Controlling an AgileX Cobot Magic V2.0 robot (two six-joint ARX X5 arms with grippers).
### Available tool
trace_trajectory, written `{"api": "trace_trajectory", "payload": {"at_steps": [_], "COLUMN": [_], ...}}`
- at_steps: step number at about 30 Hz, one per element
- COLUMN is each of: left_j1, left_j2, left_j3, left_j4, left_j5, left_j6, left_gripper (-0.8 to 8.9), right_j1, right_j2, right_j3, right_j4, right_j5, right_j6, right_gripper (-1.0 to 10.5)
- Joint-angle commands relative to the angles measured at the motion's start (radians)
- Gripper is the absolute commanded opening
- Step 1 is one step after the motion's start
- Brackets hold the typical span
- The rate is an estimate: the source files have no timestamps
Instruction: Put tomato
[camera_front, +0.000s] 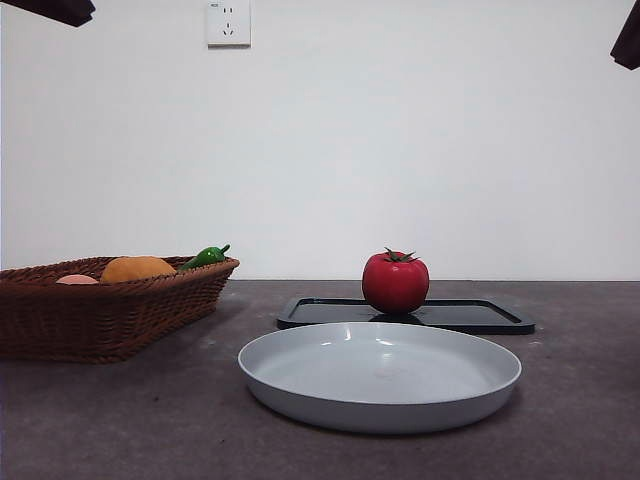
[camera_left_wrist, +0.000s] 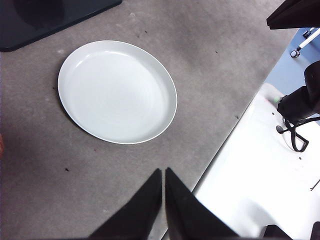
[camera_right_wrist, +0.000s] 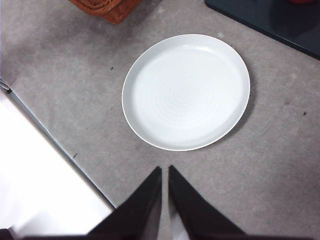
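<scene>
The red tomato (camera_front: 395, 283) with a green stem stands upright on a black tray (camera_front: 480, 316) behind a white plate (camera_front: 380, 375). The plate is bare and also shows in the left wrist view (camera_left_wrist: 117, 91) and the right wrist view (camera_right_wrist: 186, 91). A sliver of the tomato (camera_right_wrist: 303, 1) shows at the picture's edge in the right wrist view. My left gripper (camera_left_wrist: 163, 172) is shut and empty, high above the table's near edge. My right gripper (camera_right_wrist: 164, 170) is shut and empty, also high above the near edge. Both arms show only as black tips at the front view's top corners.
A brown wicker basket (camera_front: 110, 310) at the left holds an orange fruit (camera_front: 137, 268), a green pepper (camera_front: 205, 257) and a pinkish item (camera_front: 77, 280). Its corner shows in the right wrist view (camera_right_wrist: 107, 9). The grey table ends in a white surface near both grippers.
</scene>
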Motion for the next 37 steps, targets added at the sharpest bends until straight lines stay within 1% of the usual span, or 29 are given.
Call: {"api": "trace_trajectory", "payload": {"at_steps": [1,13,14,15,18,21,24,28,30,33,37], "left_j1": [-0.004,-0.004,-0.004,0.002,0.044,0.119,0.212,0.323,0.362,0.400,0.428], "left_j2": [0.005,0.005,0.002,-0.005,-0.042,-0.105,-0.185,-0.314,-0.380,-0.475,-0.591], "left_j3": [0.019,0.019,0.019,0.019,0.018,0.013,-0.021,-0.130,-0.202,-0.312,-0.455], "left_j4": [0.005,0.016,0.021,0.029,0.087,0.211,0.369,0.577,0.649,0.719,0.750], "left_j5": [0.006,0.005,0.005,-0.007,-0.077,-0.151,-0.208,-0.336,-0.406,-0.491,-0.539], "left_j6": [0.012,0.013,0.015,0.037,0.062,0.081,0.089,0.090,0.090,0.086,0.082], "left_gripper": [0.08,0.08,0.08,0.08,0.08,0.08,0.08,0.08,0.08,0.08,0.08], "right_j1": [0.008,0.008,0.008,0.008,0.008,0.008,0.008,0.008,0.008,0.008,0.008], "right_j2": [0.003,0.003,0.003,0.003,0.003,0.003,0.003,0.003,0.003,0.003,0.003], "right_j3": [0.006,0.006,0.006,0.006,0.006,0.006,0.006,0.006,0.006,0.006,0.006], "right_j4": [0.010,0.010,0.010,0.010,0.010,0.010,0.010,0.010,0.010,0.010,0.010], "right_j5": [-0.002,-0.002,-0.002,-0.002,-0.002,-0.002,-0.002,-0.002,-0.002,-0.002,-0.002], "right_j6": [0.013,0.013,0.013,0.013,0.013,0.013,0.013,0.013,0.013,0.013,0.013], "right_gripper": [0.1,0.1,0.1,0.1,0.1,0.1,0.1,0.1,0.1,0.1,0.1]}}
